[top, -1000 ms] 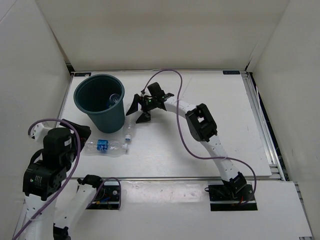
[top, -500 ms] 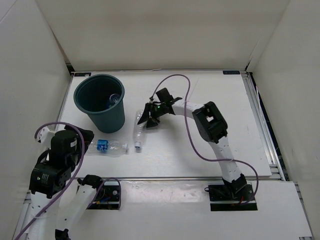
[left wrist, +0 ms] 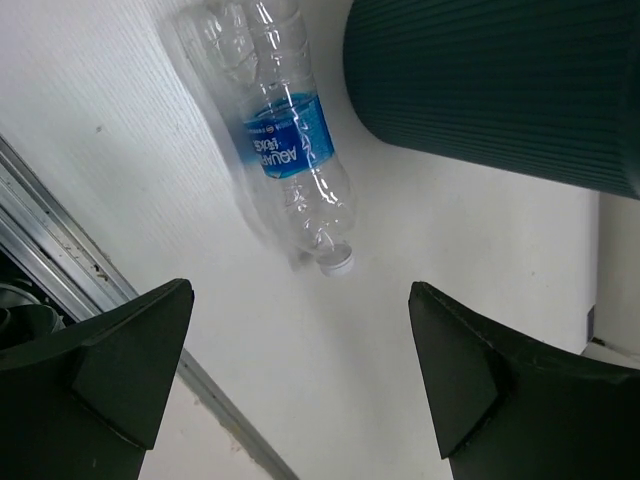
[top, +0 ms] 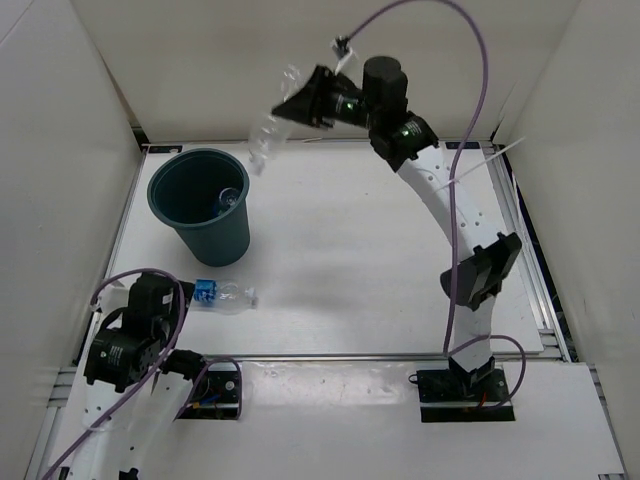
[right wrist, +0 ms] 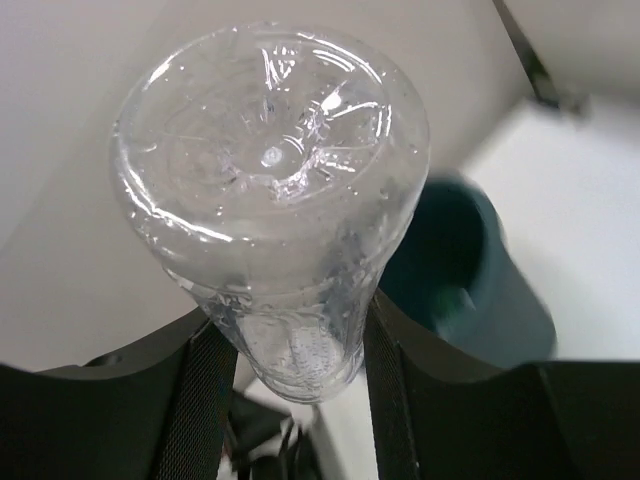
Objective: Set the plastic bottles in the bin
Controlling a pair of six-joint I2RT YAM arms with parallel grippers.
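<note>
My right gripper (top: 300, 104) is raised high behind the bin and shut on a clear plastic bottle without a label (top: 266, 133), which tilts down towards the dark teal bin (top: 175, 226). In the right wrist view the bottle's base (right wrist: 270, 170) fills the frame between my fingers (right wrist: 205, 400), with the bin (right wrist: 480, 290) below. One bottle (top: 228, 200) lies inside the bin. A clear bottle with a blue label (top: 215, 295) lies on the table in front of the bin. My left gripper (left wrist: 300, 300) hovers open above that bottle's base end.
White walls enclose the table on three sides. An aluminium rail (left wrist: 60, 250) runs along the table's near edge by the left arm. The right arm's purple cable (top: 478, 60) arcs high over the back right.
The right gripper shut on the label-less bottle beside the bin and lifted it high above the bin's far side. The left arm sank lower at the near left.
</note>
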